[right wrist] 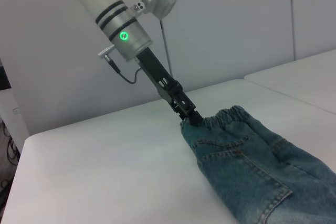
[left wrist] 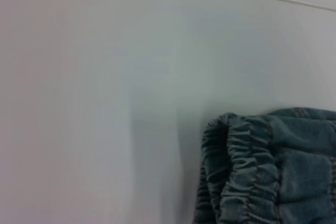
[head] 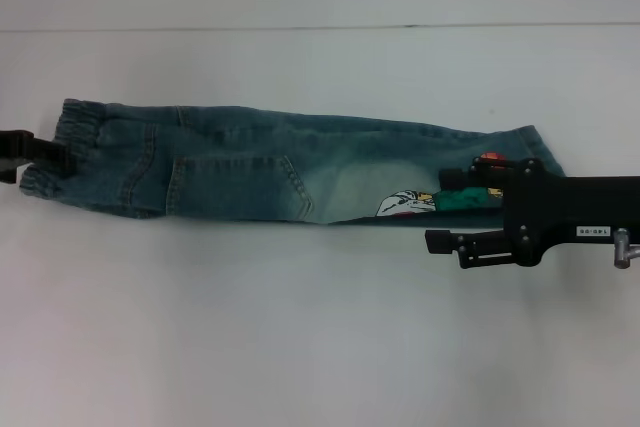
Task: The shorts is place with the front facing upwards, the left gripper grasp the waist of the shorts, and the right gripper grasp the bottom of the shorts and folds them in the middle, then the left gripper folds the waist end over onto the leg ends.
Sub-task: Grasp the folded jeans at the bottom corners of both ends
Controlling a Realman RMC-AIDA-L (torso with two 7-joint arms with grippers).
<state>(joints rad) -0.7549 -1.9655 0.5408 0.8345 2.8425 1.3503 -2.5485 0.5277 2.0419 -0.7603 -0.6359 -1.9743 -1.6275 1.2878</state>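
Shorts (head: 290,167) lie folded lengthwise across the bench (head: 300,347). Left gripper (right wrist: 190,117) is open at the waist (head: 45,152). Right gripper (head: 447,209) sits over the leg ends (head: 525,147), fully open; white label (head: 594,231) illegible.

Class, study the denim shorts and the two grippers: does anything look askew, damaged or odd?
Nothing looks damaged. The shorts lie folded lengthwise on the white table, slightly slanted. The left gripper is open at the waist, which bunches there. The right gripper sits at the leg ends, beside the cartoon print.
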